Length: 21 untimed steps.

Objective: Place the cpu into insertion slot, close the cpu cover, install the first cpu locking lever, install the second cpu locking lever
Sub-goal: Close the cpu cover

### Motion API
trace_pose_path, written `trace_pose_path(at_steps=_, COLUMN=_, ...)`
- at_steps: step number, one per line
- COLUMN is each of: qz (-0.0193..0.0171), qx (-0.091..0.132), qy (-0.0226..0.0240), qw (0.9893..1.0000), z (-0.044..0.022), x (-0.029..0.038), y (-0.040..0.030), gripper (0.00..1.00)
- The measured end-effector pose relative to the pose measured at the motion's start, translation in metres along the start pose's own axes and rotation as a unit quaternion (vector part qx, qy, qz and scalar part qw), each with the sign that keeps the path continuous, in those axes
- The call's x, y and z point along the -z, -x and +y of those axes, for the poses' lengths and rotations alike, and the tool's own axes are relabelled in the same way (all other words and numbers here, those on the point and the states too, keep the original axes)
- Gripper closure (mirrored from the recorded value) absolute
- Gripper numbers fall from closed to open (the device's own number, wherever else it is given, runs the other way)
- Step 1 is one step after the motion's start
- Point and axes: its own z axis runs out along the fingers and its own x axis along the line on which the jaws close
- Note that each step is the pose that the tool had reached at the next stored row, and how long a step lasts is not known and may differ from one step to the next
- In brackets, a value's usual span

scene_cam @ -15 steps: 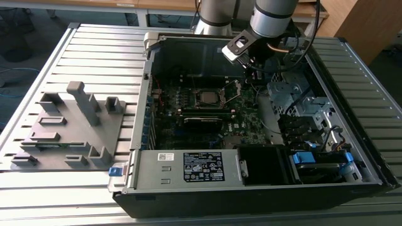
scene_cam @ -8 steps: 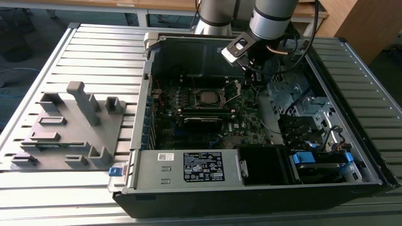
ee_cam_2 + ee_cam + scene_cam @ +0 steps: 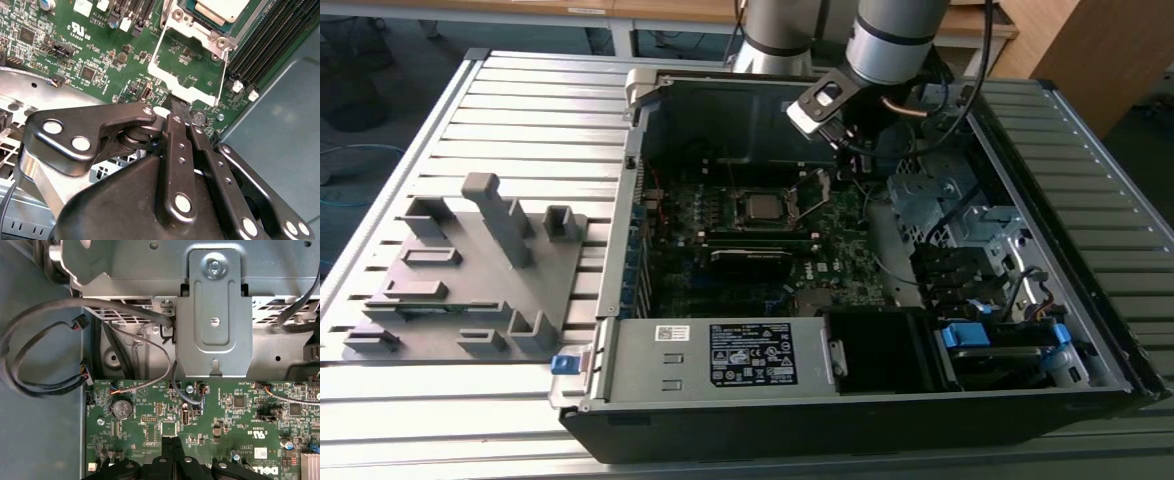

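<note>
While the cpu (image 3: 220,9) sits in the slot (image 3: 190,20), the cover (image 3: 182,86) stands open beside it, board (image 3: 90,45) showing through its cut-out. The gripper (image 3: 180,107) hangs just by the cover's free edge, fingers (image 3: 175,135) clenched together on nothing.

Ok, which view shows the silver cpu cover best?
Second wrist view: the thin square silver metal cpu cover lies open up close, cut-out clear. Exterior view shows it small and distant; first wrist view looks elsewhere.

Slatted metal table (image 3: 520,100); wooden desk (image 3: 680,10) behind.
</note>
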Motion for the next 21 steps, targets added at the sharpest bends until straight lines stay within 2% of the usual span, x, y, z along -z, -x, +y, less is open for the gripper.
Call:
trace_pose_path(at_steps=5, qz=0.0000, qx=0.000, qy=0.0002, qw=1.0000, z=-0.0079, x=0.0001, y=0.0001, gripper=0.90)
trace_pose_path(at_steps=21, qz=0.0001, qx=-0.002, qy=0.0026, qw=1.0000, z=-0.0459, x=0.0002, y=0.0007, gripper=0.90)
